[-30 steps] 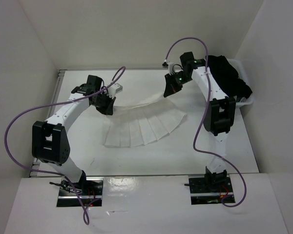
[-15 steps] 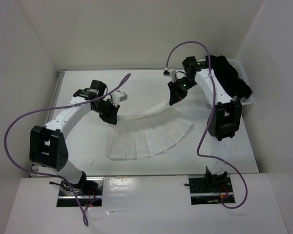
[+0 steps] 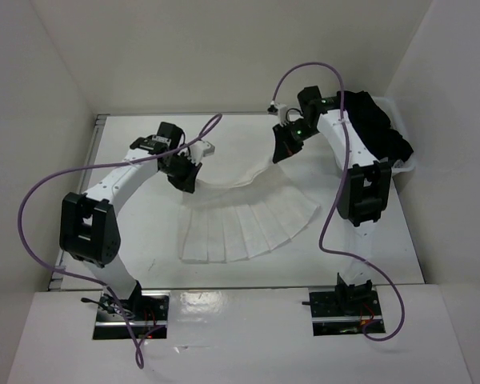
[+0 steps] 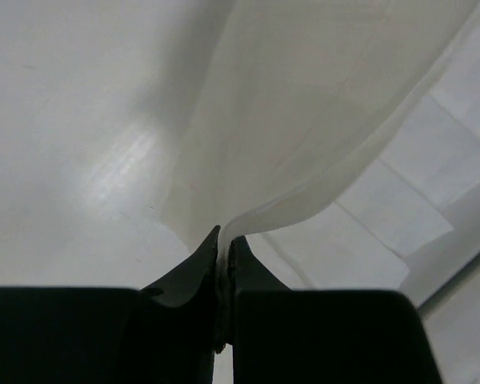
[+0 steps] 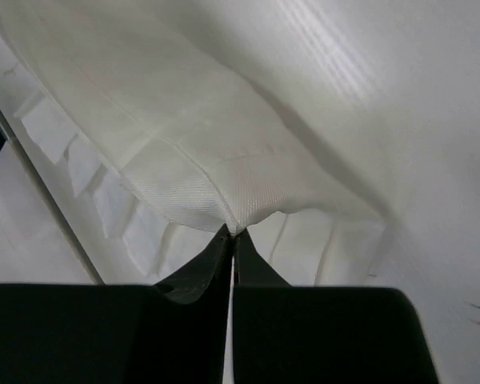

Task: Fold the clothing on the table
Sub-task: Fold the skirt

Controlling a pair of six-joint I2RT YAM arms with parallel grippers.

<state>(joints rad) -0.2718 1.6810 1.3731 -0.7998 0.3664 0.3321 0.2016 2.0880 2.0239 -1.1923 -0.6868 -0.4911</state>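
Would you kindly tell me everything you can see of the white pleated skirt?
The white pleated skirt is thin, soft-looking fabric, fan-shaped, with vertical pleats flaring toward the near hem. Its hem part lies spread flat on the table. The narrower waistband is held up off the surface and sags between the left gripper and the right gripper, each shut on one end of the waistband.

White skirt (image 3: 248, 228) with vertical pleats, white table (image 3: 156, 240), black garments (image 3: 380, 124).
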